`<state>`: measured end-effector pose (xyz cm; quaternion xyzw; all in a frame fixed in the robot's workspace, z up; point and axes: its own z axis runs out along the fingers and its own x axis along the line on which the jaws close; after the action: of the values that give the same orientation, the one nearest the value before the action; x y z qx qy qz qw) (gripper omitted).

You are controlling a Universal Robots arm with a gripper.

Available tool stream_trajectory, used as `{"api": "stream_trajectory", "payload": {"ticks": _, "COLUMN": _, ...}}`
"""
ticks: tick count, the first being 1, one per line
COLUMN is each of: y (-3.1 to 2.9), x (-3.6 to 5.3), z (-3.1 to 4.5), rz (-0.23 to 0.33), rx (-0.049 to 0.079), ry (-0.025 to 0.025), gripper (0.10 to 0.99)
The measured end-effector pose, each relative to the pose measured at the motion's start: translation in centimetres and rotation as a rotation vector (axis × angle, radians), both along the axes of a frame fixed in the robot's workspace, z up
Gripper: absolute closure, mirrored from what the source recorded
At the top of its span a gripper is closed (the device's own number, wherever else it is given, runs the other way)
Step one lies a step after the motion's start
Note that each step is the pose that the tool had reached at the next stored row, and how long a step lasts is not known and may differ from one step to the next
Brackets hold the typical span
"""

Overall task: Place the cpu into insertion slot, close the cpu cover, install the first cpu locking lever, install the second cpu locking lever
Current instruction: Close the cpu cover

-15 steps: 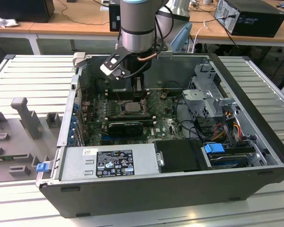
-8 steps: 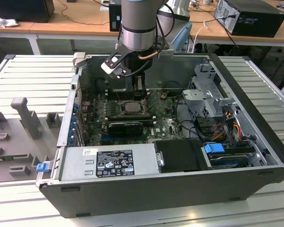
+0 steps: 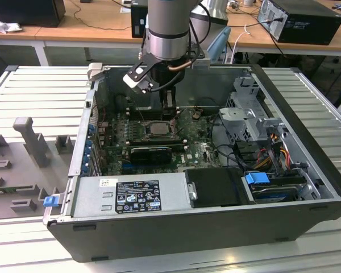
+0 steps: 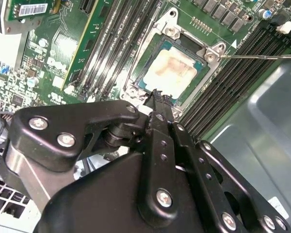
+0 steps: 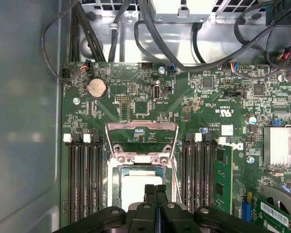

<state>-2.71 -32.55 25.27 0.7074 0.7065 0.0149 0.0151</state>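
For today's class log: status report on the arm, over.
End effector shut, above cpu. Chip seated in insertion slot; cpu cover looks open. No obstruction seen.

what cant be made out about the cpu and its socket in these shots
- First wrist view: the fingers hide the near edge of the cpu; whether they touch it can't be told.
- Second wrist view: the gripper covers one corner of the insertion slot.
- Exterior view: the cpu is too small to show how it sits in the insertion slot.
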Motion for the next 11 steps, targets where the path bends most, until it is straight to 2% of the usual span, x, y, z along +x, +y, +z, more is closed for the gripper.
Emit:
{"api": "stream_trajectory", "payload": {"ticks": 8, "y": 0.02, "x": 0.19, "z": 0.86, "rz": 0.000, "rx": 0.000, "ry": 0.0000, "gripper": 0.980}}
{"api": "stream_trajectory", "payload": {"ticks": 11, "y": 0.03, "x": 0.21, "z": 0.94, "rz": 0.000, "rx": 0.000, "ry": -0.0002, "gripper": 0.980}}
